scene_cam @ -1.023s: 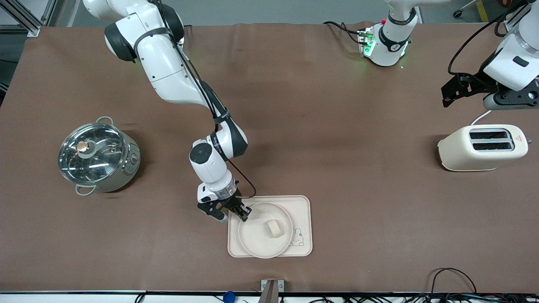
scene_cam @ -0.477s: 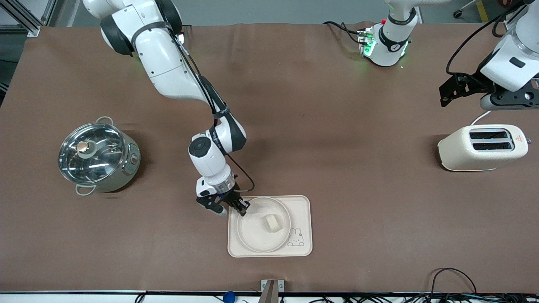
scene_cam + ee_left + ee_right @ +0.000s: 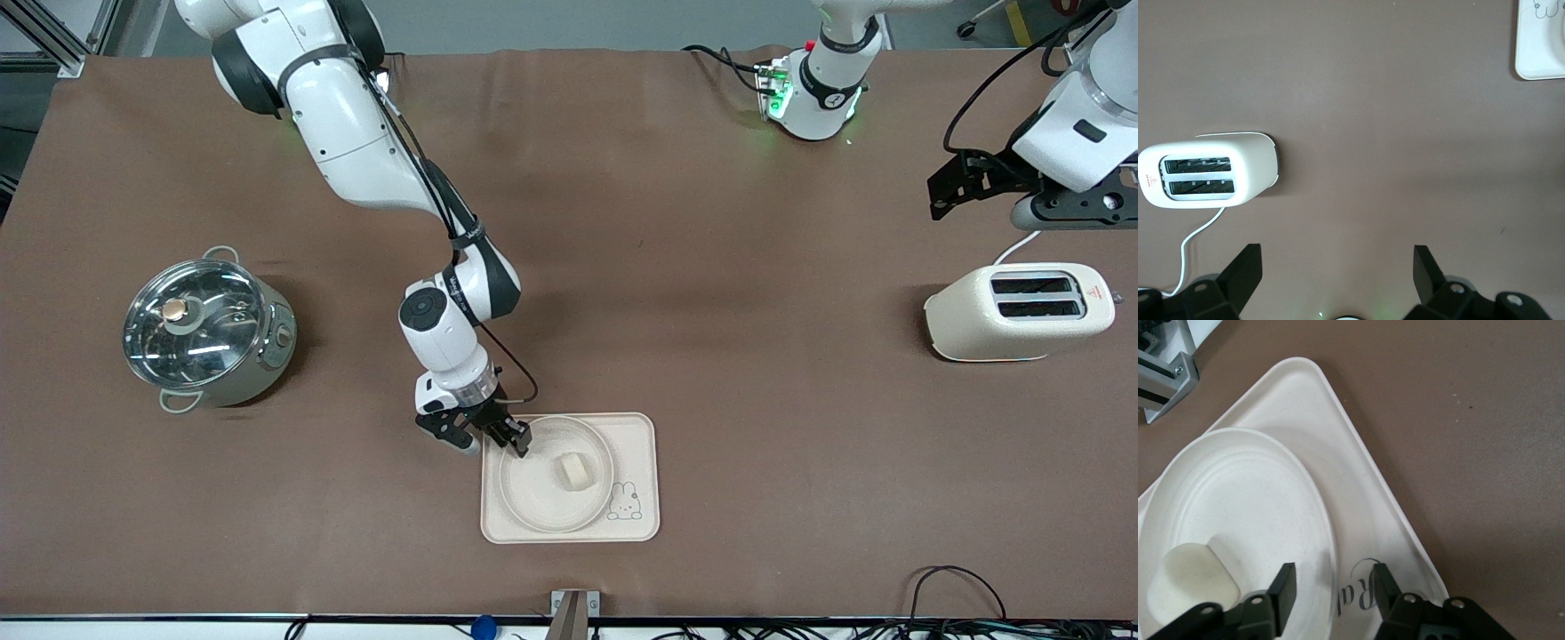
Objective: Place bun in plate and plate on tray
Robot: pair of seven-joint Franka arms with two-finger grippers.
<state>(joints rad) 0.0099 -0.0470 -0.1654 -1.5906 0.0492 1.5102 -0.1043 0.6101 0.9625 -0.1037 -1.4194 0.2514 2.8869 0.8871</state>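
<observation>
Here, bun (image 3: 574, 471) lying in plate (image 3: 533, 498), toward the middle of it, a little apart from right pincer (image 3: 494, 442) and nearer the front camera than its fingertips. Plate resting on tray (image 3: 642, 444), set toward the tray's right-arm end, with the rabbit drawing (image 3: 626, 502) showing on the bare tray just beside the plate rim, toward the left arm's end. In the right wrist view, bun (image 3: 1190, 583) seen inside plate (image 3: 1238, 507), and "Ra" lettering on tray (image 3: 1358, 493) visible between the fingers. Right pincer low over the tray corner nearest the right arm, at the plate's rim: fingers (image 3: 1286, 588) parted, one over the plate's edge, one over the tray floor, gripping nothing; contact with the rim not clear. Pot (image 3: 209, 331) with glass lid standing on bench (image 3: 676, 267) toward the right arm's end, contents not discernible. Toaster (image 3: 1018, 311) toward the left arm's end, both slots dark. Left pincer (image 3: 1338, 277) waiting up in the air over bare bench by the toaster (image 3: 1208, 170), fingers spread wide, holding nothing.
</observation>
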